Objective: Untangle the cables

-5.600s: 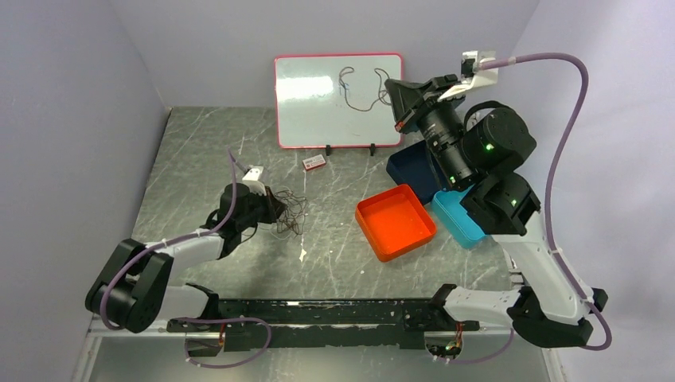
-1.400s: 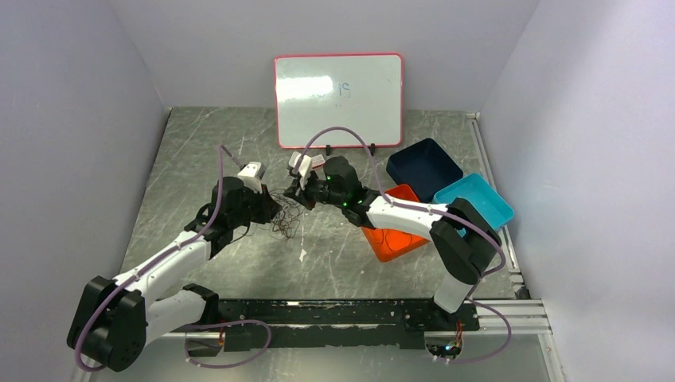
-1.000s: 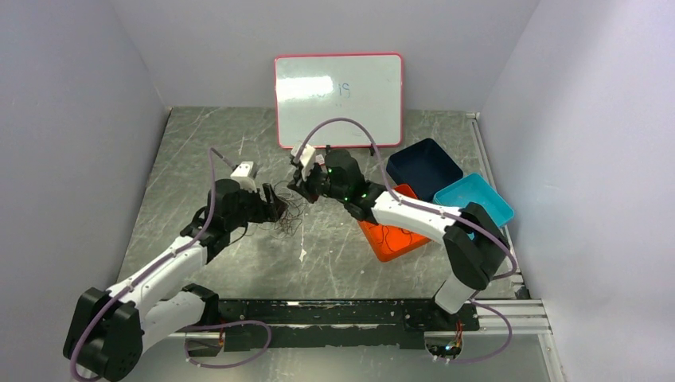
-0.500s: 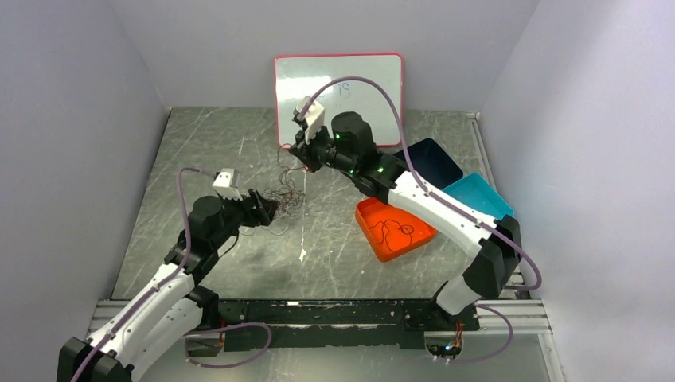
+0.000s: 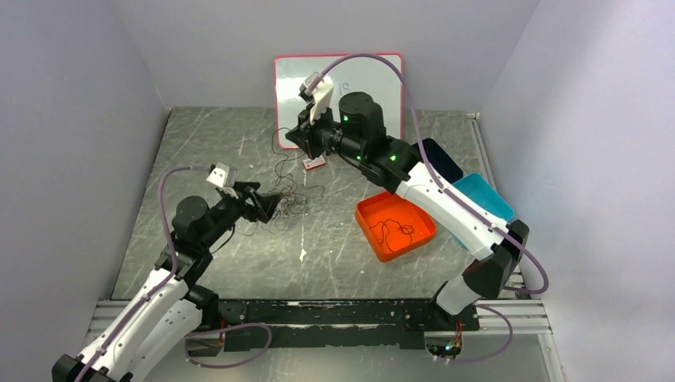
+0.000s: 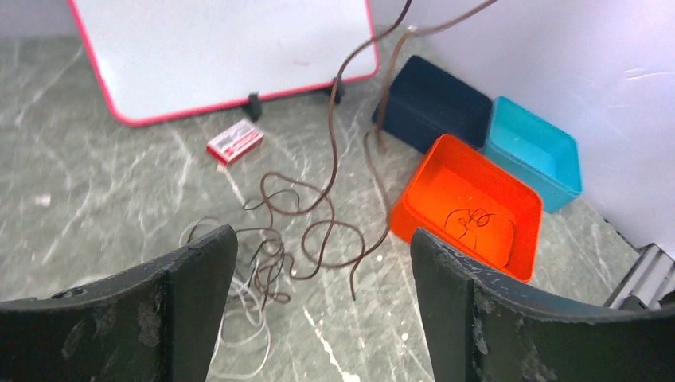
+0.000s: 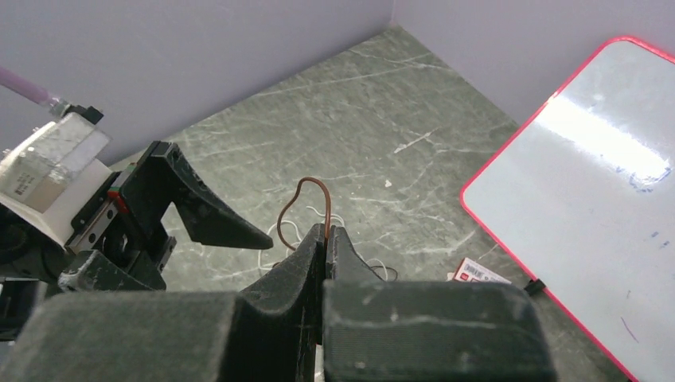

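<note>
- While the right gripper (image 7: 326,239) is pinched shut on one brown cable (image 7: 306,185) and holds it high, I see the left gripper (image 6: 322,233) spread wide, nothing between its jaws, hovering well above the tangle of cables (image 5: 285,200).
- Tangle location: loose pile on the grey table (image 5: 199,143), left of centre, near the small red-and-white box (image 5: 314,163). The held strand runs from the pile up to the right gripper.
- Risk: nothing pins the pile, so I judge more pull lifts the whole knot, not one strand.
- Risk: if the strand threads through other loops, pulling cinches them tighter.
- Risk: the wire is thread-thin, so it can slip the pinch and drop back on the pile.
- Risk: the hanging slack swings and hooks the box or a foot of the whiteboard (image 6: 223,48).
- Counts: two grippers, one whiteboard, one box.
- Bins, three: orange bin (image 6: 414,208), navy bin (image 6: 434,103), teal bin (image 6: 533,147).
- Cables: one held, one coiled cable (image 6: 468,216) already in the orange bin, at least one white wire (image 6: 247,326) in the pile. Remaining dark strands overlap, so I cannot count them.
</note>
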{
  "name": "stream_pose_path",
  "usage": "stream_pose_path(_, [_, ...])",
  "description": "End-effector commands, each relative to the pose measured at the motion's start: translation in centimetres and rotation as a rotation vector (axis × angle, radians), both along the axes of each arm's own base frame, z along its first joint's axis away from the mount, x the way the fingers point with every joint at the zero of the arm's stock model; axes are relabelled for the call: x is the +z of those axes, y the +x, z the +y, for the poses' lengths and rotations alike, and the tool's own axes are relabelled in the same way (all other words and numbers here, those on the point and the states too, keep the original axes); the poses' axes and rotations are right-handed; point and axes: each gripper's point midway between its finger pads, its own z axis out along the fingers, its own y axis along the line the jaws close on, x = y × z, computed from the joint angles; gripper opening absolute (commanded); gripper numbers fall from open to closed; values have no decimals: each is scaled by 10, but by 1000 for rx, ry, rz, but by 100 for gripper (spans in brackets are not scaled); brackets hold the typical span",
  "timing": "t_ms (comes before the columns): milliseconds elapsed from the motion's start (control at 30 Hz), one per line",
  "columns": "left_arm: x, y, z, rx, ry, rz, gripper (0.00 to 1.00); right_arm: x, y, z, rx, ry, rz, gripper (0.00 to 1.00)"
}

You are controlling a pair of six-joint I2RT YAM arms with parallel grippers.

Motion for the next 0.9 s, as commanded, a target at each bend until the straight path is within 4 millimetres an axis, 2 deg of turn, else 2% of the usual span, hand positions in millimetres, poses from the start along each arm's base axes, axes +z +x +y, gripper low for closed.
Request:
stream_pose_path(0, [62, -4, -22, -139, -2, -196, 85, 4, -4, 5, 16, 5, 39, 0])
stream_pose_path(67, [74, 0, -27, -161, 2, -221, 86, 0, -5, 9, 27, 0, 58, 0])
stream_pose_path(167, [82, 9, -30, -159, 16, -244, 86, 1, -13, 18, 68, 16, 81, 0])
stream_pose_path(267, [85, 19, -35, -166, 29, -262, 87, 6, -20, 24, 99, 34, 92, 0])
stream_pose_path(333, [78, 28, -39, -167, 43, -250, 86, 11, -24, 26, 119, 48, 95, 0])
stream_pose_path(533, [48, 46, -49, -178, 48, -169, 72, 44, -39, 21, 156, 122, 82, 0])
stream_pose_path(733, [8, 42, -56, -214, 9, -69, 60, 72, -50, 6, 138, 191, 52, 0])
stream_pose_path(867, [-19, 41, -58, -215, -4, 5, 43, 91, -57, -1, 146, 237, 31, 0])
